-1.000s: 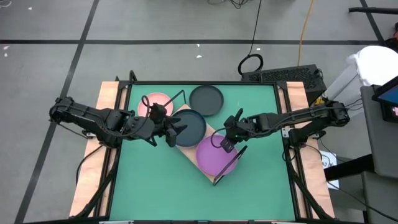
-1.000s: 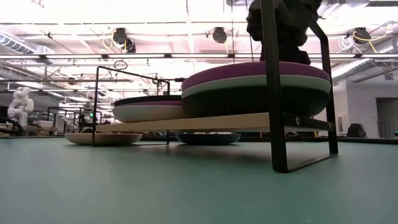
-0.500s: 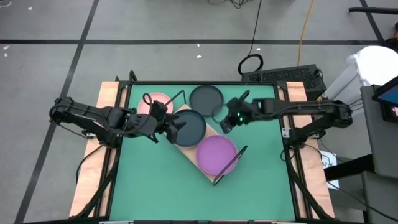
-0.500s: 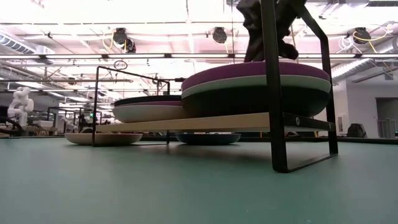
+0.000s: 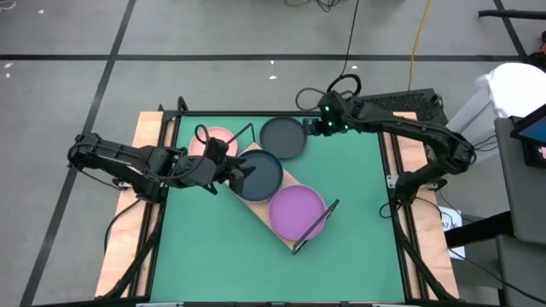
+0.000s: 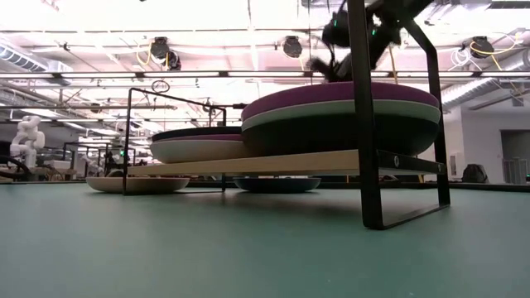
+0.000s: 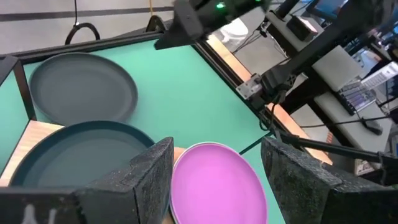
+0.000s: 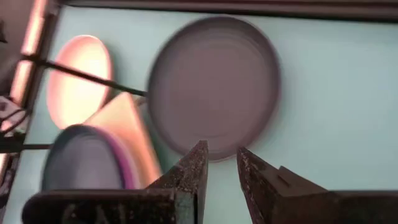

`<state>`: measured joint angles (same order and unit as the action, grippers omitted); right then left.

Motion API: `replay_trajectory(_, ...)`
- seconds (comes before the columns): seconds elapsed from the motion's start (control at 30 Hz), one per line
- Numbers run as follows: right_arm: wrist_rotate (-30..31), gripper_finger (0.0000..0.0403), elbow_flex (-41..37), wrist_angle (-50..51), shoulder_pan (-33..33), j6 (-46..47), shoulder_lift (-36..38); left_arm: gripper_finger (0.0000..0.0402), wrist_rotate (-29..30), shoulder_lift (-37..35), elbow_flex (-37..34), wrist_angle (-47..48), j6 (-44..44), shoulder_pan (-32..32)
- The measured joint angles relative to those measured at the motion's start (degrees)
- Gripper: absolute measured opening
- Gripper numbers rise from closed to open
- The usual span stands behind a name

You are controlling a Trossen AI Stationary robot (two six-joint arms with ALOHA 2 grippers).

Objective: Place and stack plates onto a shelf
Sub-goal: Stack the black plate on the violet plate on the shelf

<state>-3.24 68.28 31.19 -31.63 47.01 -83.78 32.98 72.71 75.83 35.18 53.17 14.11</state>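
Mostly, the shelf (image 5: 281, 198) hides what it carries: from above only a dark plate (image 5: 258, 173) and a purple plate (image 5: 296, 211) show, while the low view reveals stacks beneath them. A pink plate (image 5: 211, 141) on the table is crossed at its edge by the wire frame. The right gripper (image 5: 316, 126) hovers just beside a dark grey plate (image 5: 282, 136) on the green table (image 5: 358, 247), fingers (image 8: 189, 171) narrowly parted, empty. The left gripper (image 5: 232, 175) sits at the stacked dark plate's edge, jaws spread, holding nothing.

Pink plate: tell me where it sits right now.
In the high view the pink plate lies on the table's far left, beside the shelf end, left of the loose dark plate.
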Motion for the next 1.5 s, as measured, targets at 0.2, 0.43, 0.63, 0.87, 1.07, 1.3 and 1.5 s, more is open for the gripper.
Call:
replay_trajectory(0.2, -4.46, 0.0083, -0.06, -3.43, -4.34, -1.89, -5.74, 0.0245, -0.01, 0.0, 0.0, 0.24, 3.42, 0.0)
replay_trajectory(0.43, -6.04, 0.0141, -0.07, -3.95, -6.93, -3.65, -10.33, 0.0245, 0.32, 0.0, 0.0, 2.58, 4.73, 0.0)
replay_trajectory(0.63, -8.97, 0.0197, -0.07, -6.33, -8.39, -5.17, -14.97, 0.0245, 0.51, 0.02, 0.0, 4.99, 6.18, 0.0)
replay_trajectory(0.87, -9.14, 0.0223, -0.07, -10.52, -8.53, -4.77, -19.45, 0.0245, 1.5, 0.02, 0.0, 5.84, 5.24, 0.0)
replay_trajectory(1.07, -9.65, 0.0204, -0.1, -11.27, -8.53, -4.84, -21.67, 0.0245, 1.57, 0.04, 0.0, 6.6, 5.48, 0.0)
replay_trajectory(1.3, -6.98, 0.0143, -0.86, -12.02, -8.92, -5.58, -21.63, 0.0245, 1.58, 0.04, 0.0, 6.78, 5.56, 0.0)
replay_trajectory(1.5, -7.38, 0.0084, -3.96, -13.57, -9.08, -4.15, -21.61, 0.0245, 1.59, 0.04, 0.0, 7.44, 4.52, 0.0)
